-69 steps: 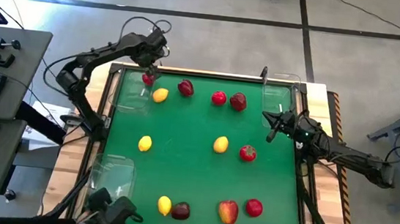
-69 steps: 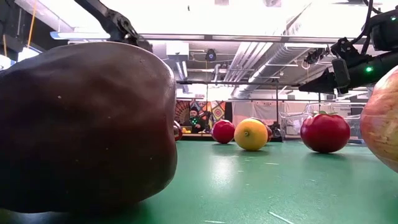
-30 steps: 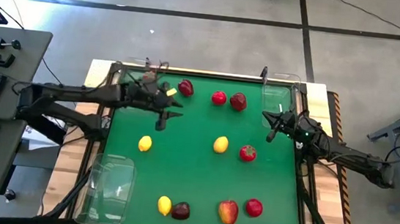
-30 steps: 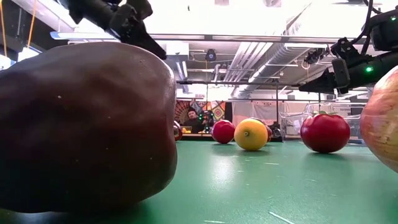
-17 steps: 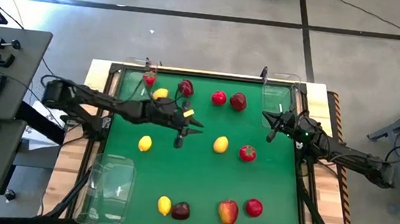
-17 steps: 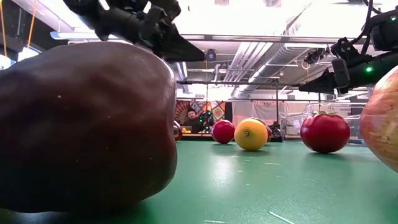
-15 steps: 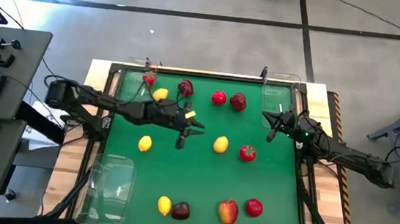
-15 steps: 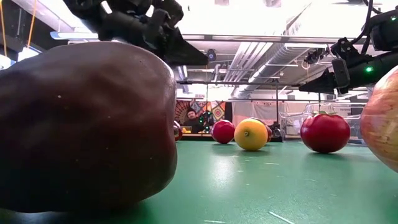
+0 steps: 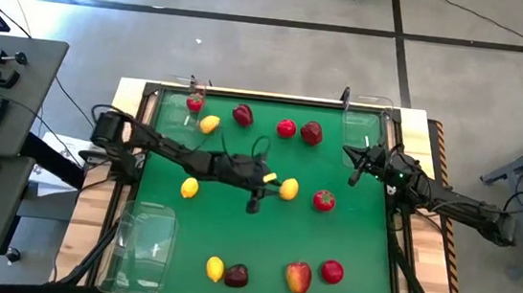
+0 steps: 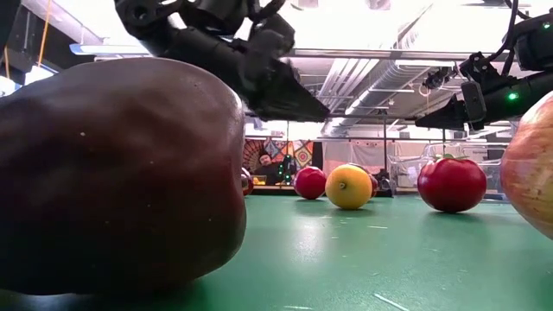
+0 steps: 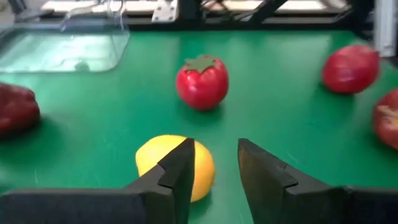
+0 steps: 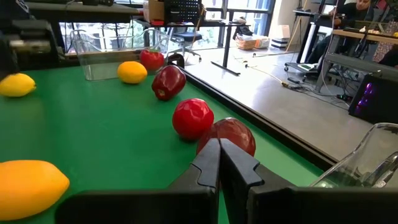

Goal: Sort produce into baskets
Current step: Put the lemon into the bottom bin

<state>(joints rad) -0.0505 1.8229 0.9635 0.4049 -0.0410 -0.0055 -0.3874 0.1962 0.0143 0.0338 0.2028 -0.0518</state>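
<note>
Left tool point(image 9: 267, 187) reaches to mid-table, fingers apart, just beside a lemon point(image 9: 288, 189) with open green table point(image 9: 234, 230) around it. A tomato point(image 9: 324, 201) sits near on the right. Right tool point(image 9: 353, 171), pressed together, hovers by the right edge near a basket point(image 9: 363, 127).

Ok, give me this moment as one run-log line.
left gripper: open, over mat centre, beside lemon, not gripping | right gripper: shut, waiting at right edge | small red fruit: in far-left tray | other produce loose on mat
</note>
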